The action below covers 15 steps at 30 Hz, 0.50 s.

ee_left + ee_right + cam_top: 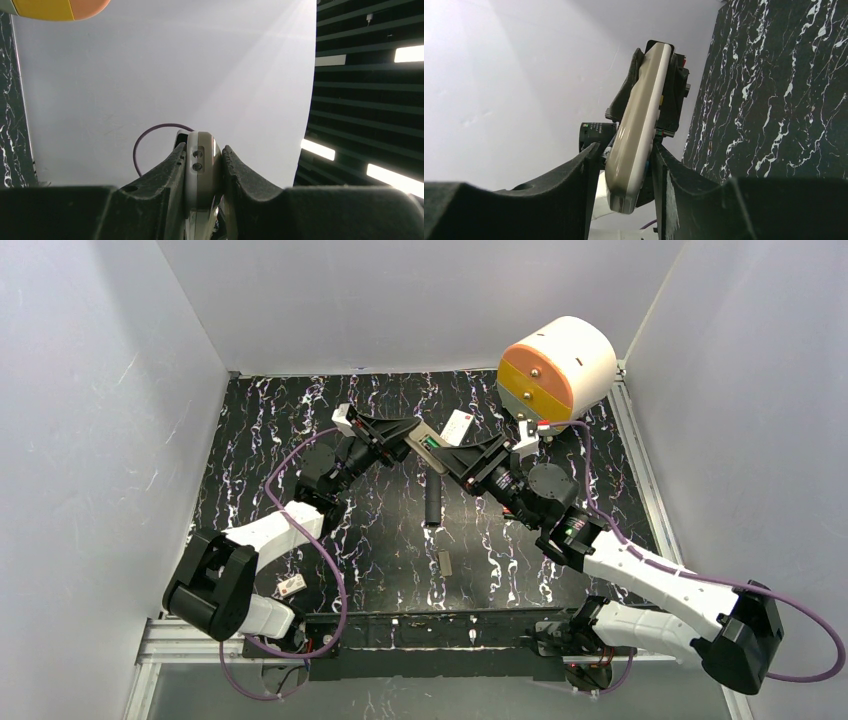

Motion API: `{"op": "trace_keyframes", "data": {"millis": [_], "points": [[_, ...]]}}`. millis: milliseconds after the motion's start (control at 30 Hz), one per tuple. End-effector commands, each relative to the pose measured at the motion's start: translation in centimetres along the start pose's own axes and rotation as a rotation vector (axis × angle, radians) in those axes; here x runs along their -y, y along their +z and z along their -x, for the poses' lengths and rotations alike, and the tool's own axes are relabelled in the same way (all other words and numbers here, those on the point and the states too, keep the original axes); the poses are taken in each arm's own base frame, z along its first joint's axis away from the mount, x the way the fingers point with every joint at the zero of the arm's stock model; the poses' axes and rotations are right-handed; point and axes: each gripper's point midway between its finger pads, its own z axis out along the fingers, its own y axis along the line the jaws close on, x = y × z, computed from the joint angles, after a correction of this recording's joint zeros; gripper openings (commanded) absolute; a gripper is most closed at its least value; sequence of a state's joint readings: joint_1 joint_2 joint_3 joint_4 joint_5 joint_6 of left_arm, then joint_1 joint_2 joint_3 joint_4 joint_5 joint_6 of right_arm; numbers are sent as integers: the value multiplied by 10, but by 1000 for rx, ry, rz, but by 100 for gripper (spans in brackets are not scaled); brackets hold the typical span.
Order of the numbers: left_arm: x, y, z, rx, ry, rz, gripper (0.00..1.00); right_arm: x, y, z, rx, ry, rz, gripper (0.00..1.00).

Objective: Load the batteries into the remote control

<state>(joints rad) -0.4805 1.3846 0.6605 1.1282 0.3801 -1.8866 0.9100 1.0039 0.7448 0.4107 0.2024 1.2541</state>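
Observation:
The remote control (428,439) hangs in the air over the back middle of the table, held by the left gripper only. My left gripper (408,436) is shut on one end; in the left wrist view the remote's rounded end (202,165) is clamped between the fingers of that gripper (203,148). My right gripper (452,453) is part open around the other end. The right wrist view shows the remote's beige back and white edge (639,125) inside the right gripper (626,146). A small green bit (432,444) shows on the remote; whether it is one of the batteries I cannot tell.
A long black bar (432,502) lies on the marbled table below the grippers, with a small grey piece (445,562) nearer the bases. A white box with a red mark (458,426) and a big orange-and-cream drum (555,365) sit at the back right. A small white item (291,586) lies by the left base.

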Motion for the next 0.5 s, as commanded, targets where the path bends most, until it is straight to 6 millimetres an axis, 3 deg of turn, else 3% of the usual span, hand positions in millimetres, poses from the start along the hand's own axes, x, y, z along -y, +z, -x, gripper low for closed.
{"op": "trace_keyframes", "data": {"millis": [0, 467], "points": [[5, -3, -24, -79, 40, -25, 0, -20, 4, 1, -11, 12, 33, 48], [7, -5, -26, -81, 74, -36, 0, -9, 7, -2, -19, 7, -18, 35]]}}
